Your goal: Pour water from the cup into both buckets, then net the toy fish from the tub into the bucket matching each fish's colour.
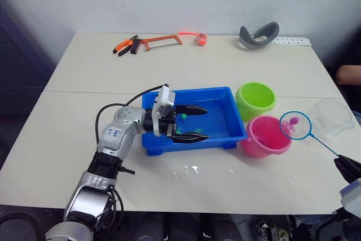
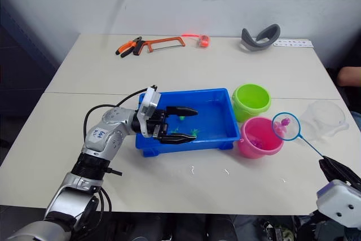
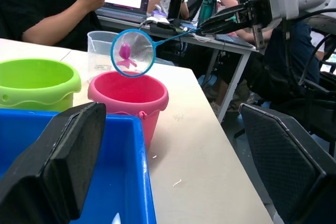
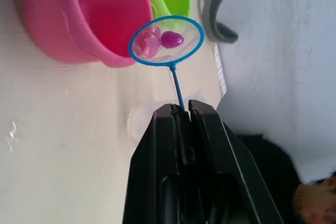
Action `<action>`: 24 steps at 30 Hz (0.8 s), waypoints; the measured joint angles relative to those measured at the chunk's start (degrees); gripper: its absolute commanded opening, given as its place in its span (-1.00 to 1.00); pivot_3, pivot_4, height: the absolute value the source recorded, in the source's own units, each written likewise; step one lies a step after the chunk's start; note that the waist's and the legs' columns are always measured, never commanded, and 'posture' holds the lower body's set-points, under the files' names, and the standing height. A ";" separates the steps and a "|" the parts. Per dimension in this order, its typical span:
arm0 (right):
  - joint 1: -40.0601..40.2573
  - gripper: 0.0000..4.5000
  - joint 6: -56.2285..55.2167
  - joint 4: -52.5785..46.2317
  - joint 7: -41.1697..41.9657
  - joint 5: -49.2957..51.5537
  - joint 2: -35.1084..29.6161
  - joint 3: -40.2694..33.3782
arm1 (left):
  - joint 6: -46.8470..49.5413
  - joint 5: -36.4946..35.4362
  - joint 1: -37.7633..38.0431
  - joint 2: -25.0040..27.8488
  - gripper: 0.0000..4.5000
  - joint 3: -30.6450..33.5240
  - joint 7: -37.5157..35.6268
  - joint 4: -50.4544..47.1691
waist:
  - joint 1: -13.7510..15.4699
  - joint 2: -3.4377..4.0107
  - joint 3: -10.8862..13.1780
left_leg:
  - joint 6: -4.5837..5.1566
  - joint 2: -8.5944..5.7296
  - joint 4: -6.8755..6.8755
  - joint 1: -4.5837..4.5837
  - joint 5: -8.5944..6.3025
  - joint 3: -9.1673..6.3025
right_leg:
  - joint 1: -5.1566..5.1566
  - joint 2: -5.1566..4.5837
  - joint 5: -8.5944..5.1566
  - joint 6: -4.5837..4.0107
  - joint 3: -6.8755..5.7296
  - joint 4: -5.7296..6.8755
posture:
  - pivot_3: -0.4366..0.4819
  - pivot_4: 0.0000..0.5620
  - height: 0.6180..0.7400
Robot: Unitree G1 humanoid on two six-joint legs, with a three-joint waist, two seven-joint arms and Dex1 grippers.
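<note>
I'm holding the net [image 1: 295, 125] in the right tool [image 4: 181, 109], clenched on the thin handle. A pink fish [image 4: 172, 39] is sitting in the mesh, and the hoop is hanging at the rim of the pink bucket [image 1: 264, 136], on its outer side, not fully over the mouth.

To do this well, I'm aiming to bring the hoop inward over the middle of the pink bucket before rolling the wrist. Tipping from here looks likely to drop the fish on the bench [image 1: 84, 71] or by the cup [image 1: 333, 117] just beyond. Roll slow, mesh mouth down, and keep the handle grip tight so it isn't twisting in the tool.

The right arm is reaching in low from the near bench edge, with the handle angling slightly down and away toward the buckets. The left tool [image 1: 189, 122] is sitting released, jaws wide, over the near end of the tub [image 1: 223, 95], forearm lying across the bench. Green fish [image 1: 185, 117] are lying in the tub by it. The green bucket [image 1: 255, 99] is touching the pink one on the far side.
</note>
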 measured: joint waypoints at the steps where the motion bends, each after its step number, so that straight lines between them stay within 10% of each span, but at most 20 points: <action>1: -0.27 -1.00 -3.02 1.24 -1.37 -2.40 -0.95 -0.28 | -0.29 0.05 0.00 0.01 0.97 0.00 0.01 -0.01 | 0.00 0.00 0.00 | 0.00 0.00 0.00 0.00 0.00 0.00 | 0.00 0.00 0.00 0.00 0.00 -0.04 | -0.05 -0.47 1.00; 13: -5.65 -1.00 -23.04 8.73 -21.25 -26.99 -6.03 -3.21 | -5.80 1.90 -0.71 0.20 0.97 0.22 -0.58 3.96 | -0.08 0.01 0.00 | -0.11 0.05 -0.01 0.08 0.06 0.00 | 0.01 0.02 -0.10 -0.11 0.00 0.03 | -0.05 -0.47 1.00; 24: -2.99 -1.00 -23.76 11.60 -25.32 -26.15 -8.71 -2.80 | -9.19 1.95 -0.84 0.25 0.97 1.34 -1.84 5.97 | -0.04 0.01 0.00 | -0.10 0.05 0.00 0.10 0.06 -0.01 | 0.04 0.02 -0.10 -0.12 -0.01 0.04 | -0.05 -0.47 1.00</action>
